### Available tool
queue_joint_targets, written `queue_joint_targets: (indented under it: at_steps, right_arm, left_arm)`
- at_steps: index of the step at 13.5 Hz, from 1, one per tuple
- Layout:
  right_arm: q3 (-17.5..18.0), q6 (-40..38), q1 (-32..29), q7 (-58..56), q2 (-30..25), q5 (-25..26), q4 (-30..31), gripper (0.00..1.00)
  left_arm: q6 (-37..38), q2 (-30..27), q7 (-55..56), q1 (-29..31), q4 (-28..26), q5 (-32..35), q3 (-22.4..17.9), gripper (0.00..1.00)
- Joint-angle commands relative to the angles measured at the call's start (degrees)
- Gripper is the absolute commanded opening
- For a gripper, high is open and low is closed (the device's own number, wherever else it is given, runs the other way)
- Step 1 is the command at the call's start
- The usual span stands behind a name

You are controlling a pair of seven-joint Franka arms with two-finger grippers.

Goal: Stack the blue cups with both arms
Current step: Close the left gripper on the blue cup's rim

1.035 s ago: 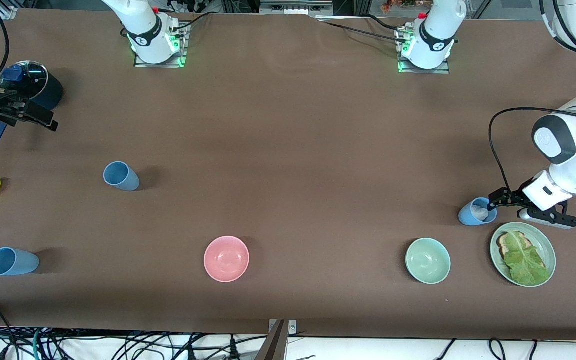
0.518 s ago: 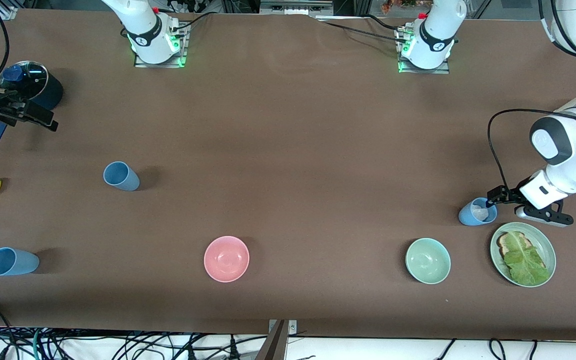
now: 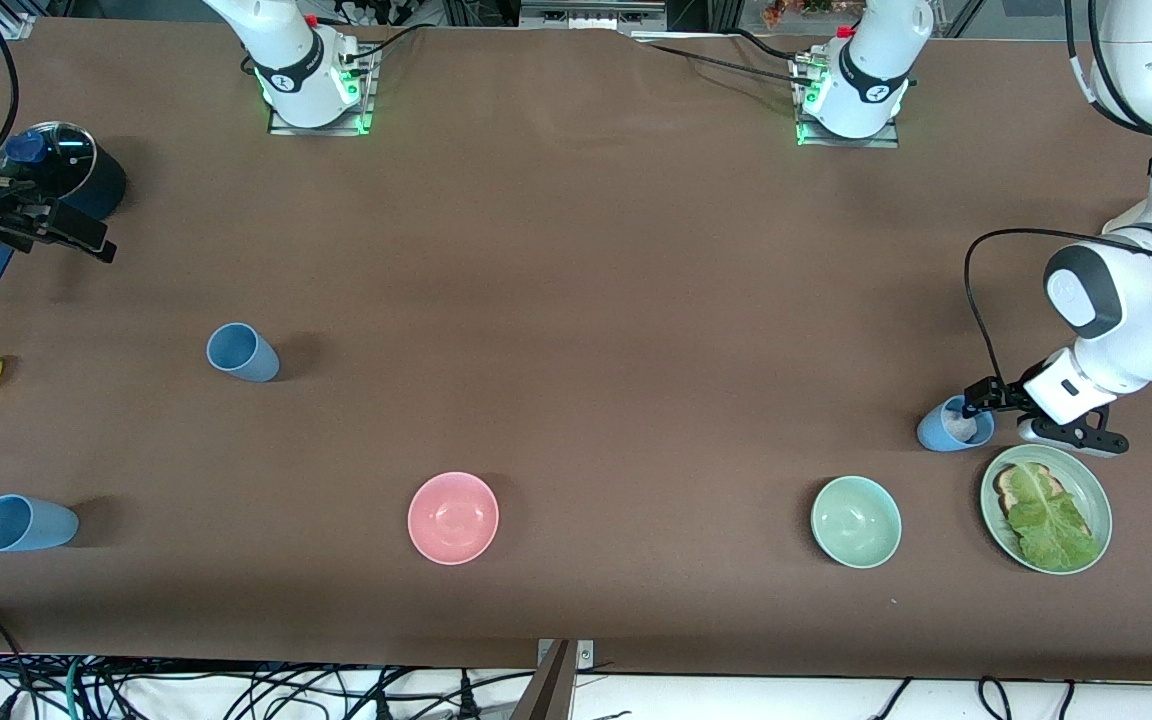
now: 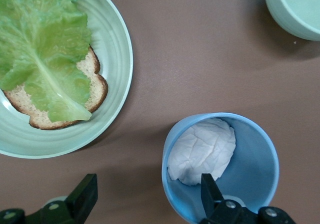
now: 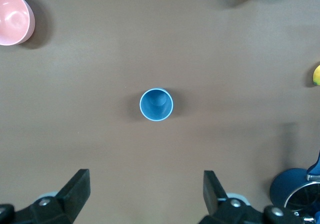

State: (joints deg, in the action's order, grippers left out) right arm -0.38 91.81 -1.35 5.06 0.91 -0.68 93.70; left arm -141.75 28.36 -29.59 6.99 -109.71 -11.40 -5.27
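I see 2 arms and 3 blue cups on the brown table (image 3: 576,250). The right gripper (image 3: 31,230) waits spread wide beside the navy saucepan (image 3: 86,170). The left gripper (image 4: 150,204) is open, straddling the rim of the blue cup with white filling (image 4: 220,164), beside the lettuce plate (image 4: 117,58). 2 empty cups (image 3: 241,352) (image 3: 24,523) stand toward the right arm's end. I judge them light, stiff, slick; I'd pinch the wall at the rim.
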Motion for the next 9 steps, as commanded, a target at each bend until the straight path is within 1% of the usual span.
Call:
queue_joint_targets:
  at_steps: [1,2,5,6,7,9]
  right_arm:
    - [0.38,0.13,-0.59,0.22,-0.38,-0.63,-0.09,1.0]
    - [0.38,0.13,-0.59,0.22,-0.38,-0.63,-0.09,1.0]
    - [0.38,0.04,-0.59,0.22,-0.38,-0.63,-0.09,1.0]
    - [0.38,0.13,-0.59,0.22,-0.38,-0.63,-0.09,1.0]
    - [0.38,0.04,-0.59,0.22,-0.38,-0.63,-0.09,1.0]
    - [0.38,0.13,-0.59,0.22,-0.38,-0.63,-0.01,1.0]
  left_arm:
    - [-0.9,1.25,4.08,-1.36,0.81,1.47,-0.88,0.87]
    - [-0.9,1.43,6.53,-1.45,0.82,1.47,-0.88,0.82]
    - [-0.9,1.78,13.22,-2.33,1.17,1.9,-0.88,0.73]
    - [-0.9,1.78,14.37,-2.41,1.17,2.25,-0.88,0.66]
    - [-0.9,1.78,15.69,-2.42,1.17,2.26,-0.79,0.59]
    - [-0.9,1.69,16.49,-2.42,1.17,2.35,-0.79,0.37]
